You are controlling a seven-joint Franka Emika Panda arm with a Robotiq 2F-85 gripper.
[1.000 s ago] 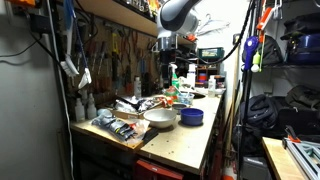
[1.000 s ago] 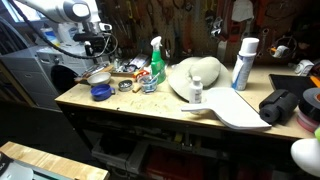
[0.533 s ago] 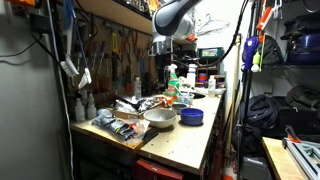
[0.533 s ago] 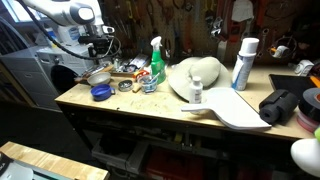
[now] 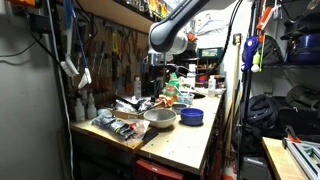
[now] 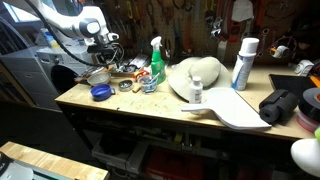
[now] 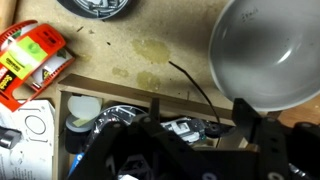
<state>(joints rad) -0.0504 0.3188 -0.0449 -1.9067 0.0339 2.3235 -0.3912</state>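
My gripper (image 7: 200, 115) is open and empty; its two dark fingers stand apart over a tray of small clutter at the bench's back edge. A grey bowl (image 7: 265, 50) lies just beside the right finger, not touching it. In both exterior views the gripper (image 5: 156, 72) (image 6: 104, 50) hangs above the bowl (image 5: 160, 118) (image 6: 97, 75) and the clutter around it. An orange tape package (image 7: 30, 60) lies to the left in the wrist view.
A blue bowl (image 5: 192, 116) (image 6: 100, 92) sits next to the grey bowl. A green spray bottle (image 6: 156, 65), a white hat-like shape (image 6: 195, 78), a white can (image 6: 243, 62) and a black bag (image 6: 282, 105) stand along the wooden bench (image 6: 130, 105). Tools hang on the back wall.
The arm has swung sideways and lowered a little, bringing the gripper closer over the grey bowl and clutter. Objects on the bench have not moved.
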